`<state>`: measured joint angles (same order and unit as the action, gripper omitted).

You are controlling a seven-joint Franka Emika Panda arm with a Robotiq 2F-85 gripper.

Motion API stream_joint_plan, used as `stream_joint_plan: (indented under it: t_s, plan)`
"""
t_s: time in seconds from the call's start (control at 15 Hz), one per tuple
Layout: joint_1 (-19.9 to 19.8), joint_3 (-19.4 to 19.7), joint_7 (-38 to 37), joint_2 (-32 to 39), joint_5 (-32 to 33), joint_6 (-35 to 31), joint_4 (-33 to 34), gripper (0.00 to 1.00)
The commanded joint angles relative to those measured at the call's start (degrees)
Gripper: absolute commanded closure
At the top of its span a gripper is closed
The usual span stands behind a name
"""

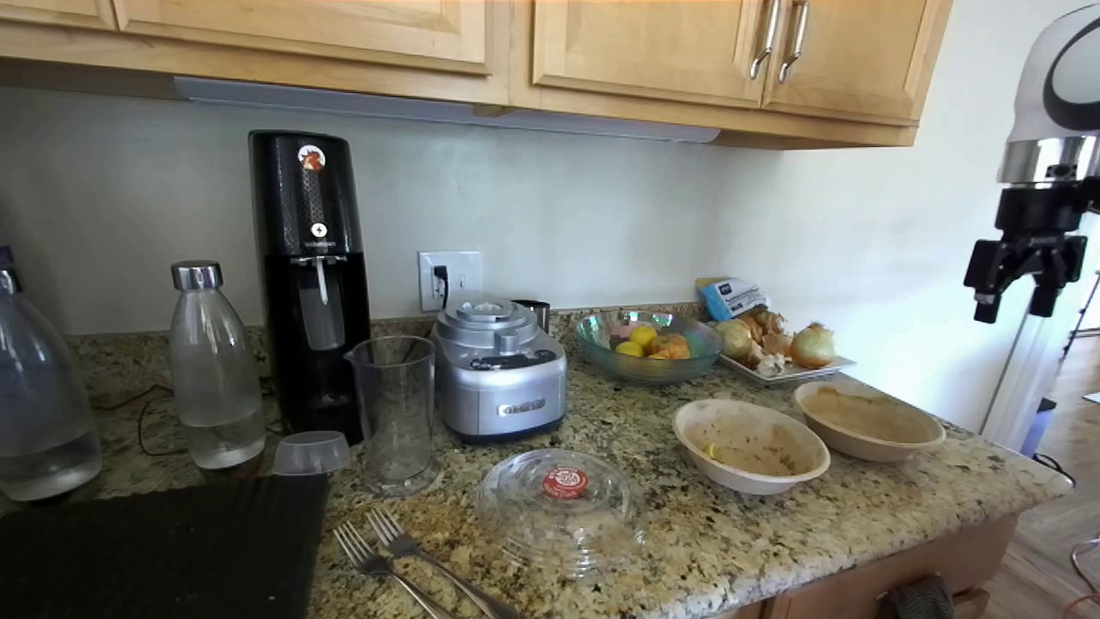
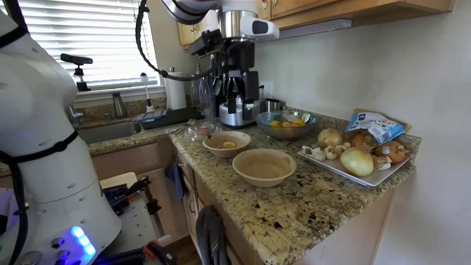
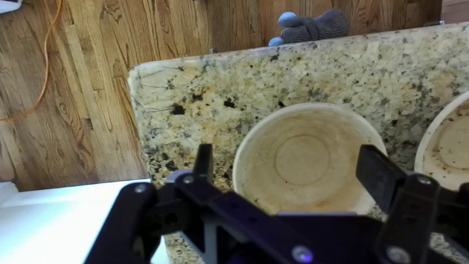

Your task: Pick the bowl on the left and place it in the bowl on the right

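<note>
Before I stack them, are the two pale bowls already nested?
No, the bowl holding the lemon piece and the other bowl stand side by side on the counter.

A kitchen, shown by its sink (image 2: 110, 133); wall cabinets (image 1: 640, 52); stone counter (image 2: 294, 209); food processor (image 1: 501, 374); onions (image 2: 357, 162).

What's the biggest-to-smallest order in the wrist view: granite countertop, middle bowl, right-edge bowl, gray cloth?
1. Granite countertop
2. Middle bowl
3. Right-edge bowl, by its visible part; cut off, so full size unsure
4. Gray cloth
</note>
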<state>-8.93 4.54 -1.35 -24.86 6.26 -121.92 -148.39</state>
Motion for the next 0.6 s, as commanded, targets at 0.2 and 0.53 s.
stream_joint_plan:
  t_s: [0.2,0.53]
  plan:
    - [4.92,-4.69,-9.37,1.47,-8.74,-8.07,-3.08,0.0]
    - [4.39,-3.99,-6.74,1.45,-7.13,-5.65,-1.97,0.0]
